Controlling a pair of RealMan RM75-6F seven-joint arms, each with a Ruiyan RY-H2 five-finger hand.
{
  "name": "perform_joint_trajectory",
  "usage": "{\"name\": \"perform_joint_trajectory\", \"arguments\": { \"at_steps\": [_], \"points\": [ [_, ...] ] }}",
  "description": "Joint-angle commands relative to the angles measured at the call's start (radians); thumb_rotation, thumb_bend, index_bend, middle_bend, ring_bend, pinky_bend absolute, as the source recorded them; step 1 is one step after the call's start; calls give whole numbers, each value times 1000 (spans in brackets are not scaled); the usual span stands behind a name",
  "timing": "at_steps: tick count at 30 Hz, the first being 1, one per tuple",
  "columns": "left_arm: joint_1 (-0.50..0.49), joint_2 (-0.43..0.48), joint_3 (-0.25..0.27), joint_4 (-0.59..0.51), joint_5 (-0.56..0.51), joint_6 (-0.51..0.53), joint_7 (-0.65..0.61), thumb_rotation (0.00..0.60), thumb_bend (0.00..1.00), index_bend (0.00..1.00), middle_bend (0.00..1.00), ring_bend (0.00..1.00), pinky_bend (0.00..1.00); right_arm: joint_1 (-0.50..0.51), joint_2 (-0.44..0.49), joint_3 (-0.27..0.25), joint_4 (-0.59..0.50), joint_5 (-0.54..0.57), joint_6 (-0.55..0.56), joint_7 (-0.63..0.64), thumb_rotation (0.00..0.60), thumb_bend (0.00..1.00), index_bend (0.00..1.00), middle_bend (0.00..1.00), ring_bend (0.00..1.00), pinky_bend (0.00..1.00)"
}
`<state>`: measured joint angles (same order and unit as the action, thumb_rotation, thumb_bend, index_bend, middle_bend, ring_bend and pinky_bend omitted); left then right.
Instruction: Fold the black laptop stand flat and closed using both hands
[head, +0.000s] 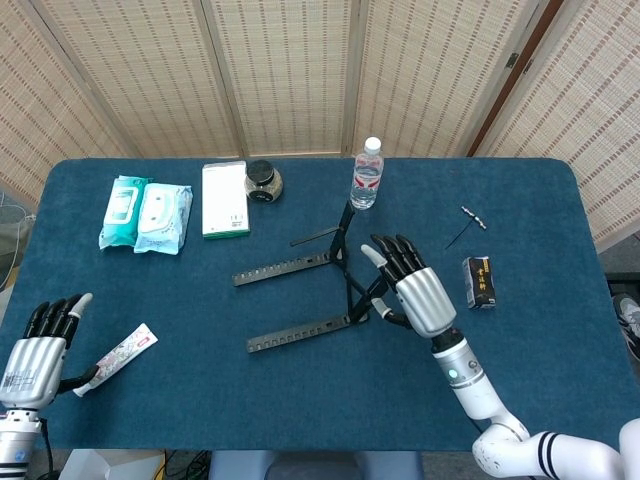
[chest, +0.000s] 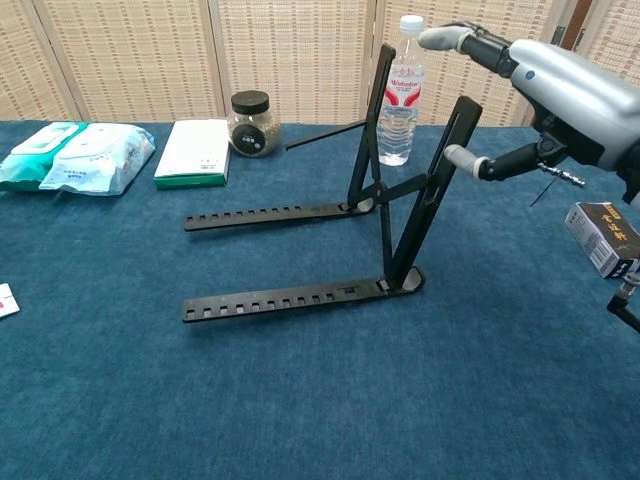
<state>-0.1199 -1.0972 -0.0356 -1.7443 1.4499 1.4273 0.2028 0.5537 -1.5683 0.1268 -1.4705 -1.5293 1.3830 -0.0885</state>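
The black laptop stand (head: 300, 300) (chest: 300, 298) rests mid-table on two slotted rails. Its two support arms (chest: 430, 200) stand raised and lean to the right; a thin strut (chest: 320, 135) juts out to the left from the far arm. My right hand (head: 415, 290) (chest: 560, 85) hovers just right of the raised arms with fingers spread, holding nothing. Its thumb (chest: 470, 162) is at the upper part of the near arm; I cannot tell if it touches. My left hand (head: 40, 350) hovers open above the front left corner, beside a toothpaste tube (head: 118, 356).
At the back stand two wet-wipe packs (head: 145, 212), a white box (head: 225, 198), a small jar (head: 263, 180) and a water bottle (head: 367, 173). To the right of my right hand lie a small black carton (head: 480, 282) and a thin metal tool (head: 465, 225).
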Motion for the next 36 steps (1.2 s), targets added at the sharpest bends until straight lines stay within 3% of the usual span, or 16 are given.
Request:
{"name": "perform_joint_trajectory", "arguments": {
  "at_steps": [1, 12, 23, 36],
  "points": [
    [0, 0, 1, -2, -1, 0, 2, 600, 147, 0, 80, 72, 0, 1, 9, -3, -10, -23, 0, 23, 600, 288, 0, 0, 0, 0],
    [8, 7, 3, -12, -2, 11, 5, 600, 146, 0, 79, 72, 0, 37, 34, -6, -91, -123, -16, 25, 600, 288, 0, 0, 0, 0],
    [13, 11, 5, -21, -1, 18, 13, 600, 146, 0, 79, 72, 0, 86, 100, -68, -227, -209, -130, 16, 600, 288, 0, 0, 0, 0],
    [17, 14, 10, -22, -1, 18, 13, 600, 146, 0, 79, 72, 0, 131, -13, -86, -91, -108, -301, 38, 600, 288, 0, 0, 0, 0]
  ]
}}
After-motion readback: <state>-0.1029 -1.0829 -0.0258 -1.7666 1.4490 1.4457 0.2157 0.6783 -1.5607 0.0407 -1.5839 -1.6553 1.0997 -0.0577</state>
